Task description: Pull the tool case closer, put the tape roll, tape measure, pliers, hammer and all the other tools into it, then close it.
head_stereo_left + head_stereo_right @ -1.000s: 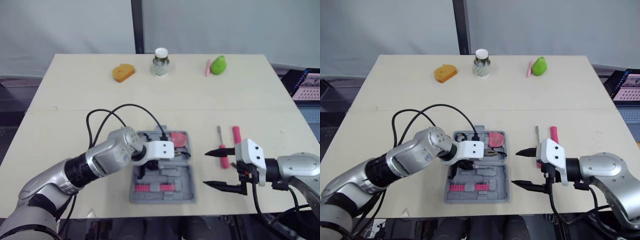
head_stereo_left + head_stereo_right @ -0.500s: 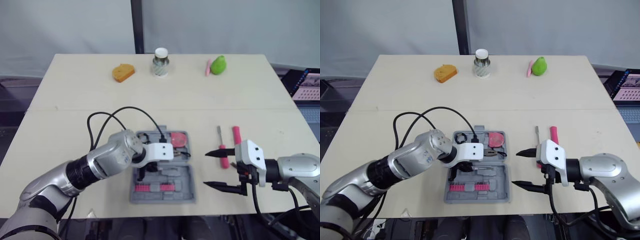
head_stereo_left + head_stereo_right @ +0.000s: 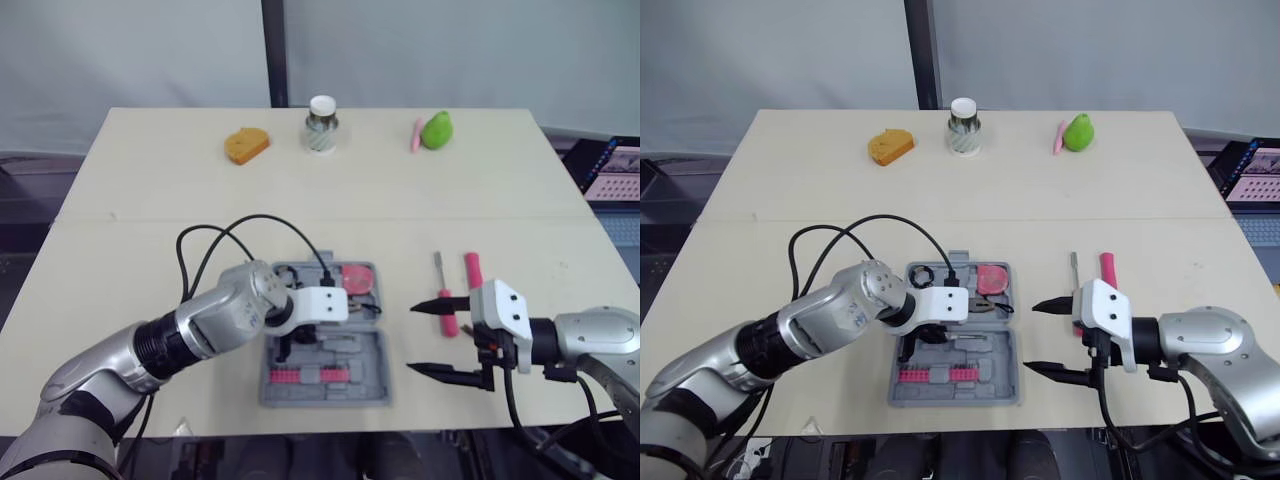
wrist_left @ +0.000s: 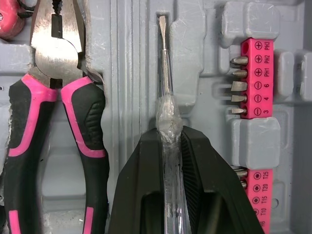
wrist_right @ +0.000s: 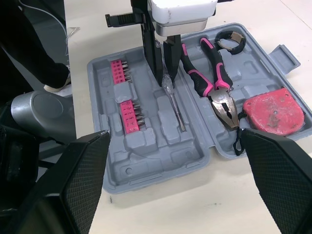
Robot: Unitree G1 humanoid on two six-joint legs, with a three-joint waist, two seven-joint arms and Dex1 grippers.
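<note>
The grey tool case point(image 3: 350, 388) lies open near the table's front edge. In it are pink-and-black pliers point(image 4: 58, 102), a red tape measure point(image 5: 273, 111), a black tape roll point(image 5: 229, 40) and pink bit strips point(image 4: 256, 80). My left gripper point(image 4: 168, 141) is low over the case, shut on a clear-handled screwdriver point(image 4: 165, 85) whose shaft lies along a moulded slot. My right gripper point(image 3: 410, 337) stands open to the right of the case with nothing between its fingers. Beside it on the table lie a pink-handled screwdriver point(image 3: 447, 302) and a pink handle point(image 3: 472, 268), partly hidden by the gripper's mount.
At the back of the table are an orange object point(image 3: 246, 145), a white-lidded jar point(image 3: 321, 124) and a green pear-shaped object point(image 3: 436, 130) with a pink item beside it. A black cable point(image 3: 215, 235) loops above my left arm. A laptop point(image 3: 615, 168) sits beyond the right edge.
My left gripper has stayed almost still with the screwdriver over the case. The right arm has not moved.
</note>
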